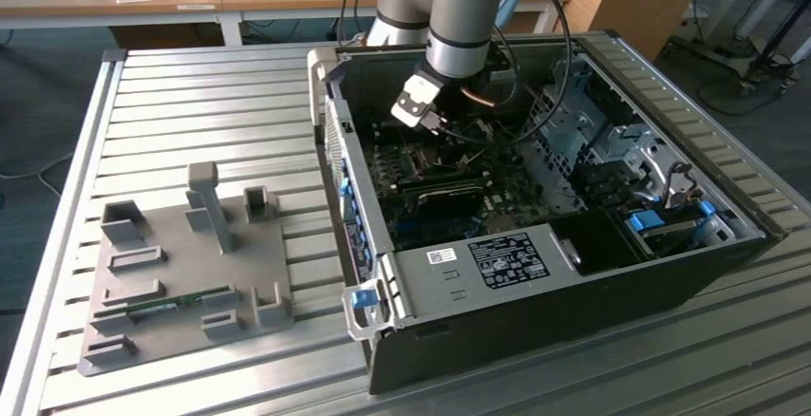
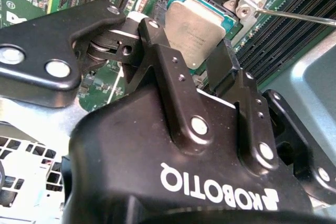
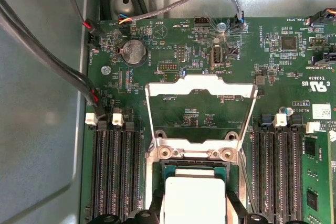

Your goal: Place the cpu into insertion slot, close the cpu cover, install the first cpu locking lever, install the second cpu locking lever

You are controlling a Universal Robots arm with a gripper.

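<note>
One tool (image 2: pixel 188 39) reached into one open computer case (image 1: pixel 557 283) on the table (image 1: pixel 203 103). Its two fingers (image 2: pixel 157 40) were pressed against opposite edges of the single cpu (image 3: pixel 194 198), pinching it. The cpu lay inside the rim of the insertion slot (image 3: pixel 194 165), silver top up. The one cpu cover (image 3: pixel 202 81) stood swung open beyond the slot. Two banks of memory slots (image 3: pixel 115 171) flanked the slot. On the table, one memory stick (image 1: pixel 165 304) lay in a grey fixture (image 1: pixel 152 245).
</note>
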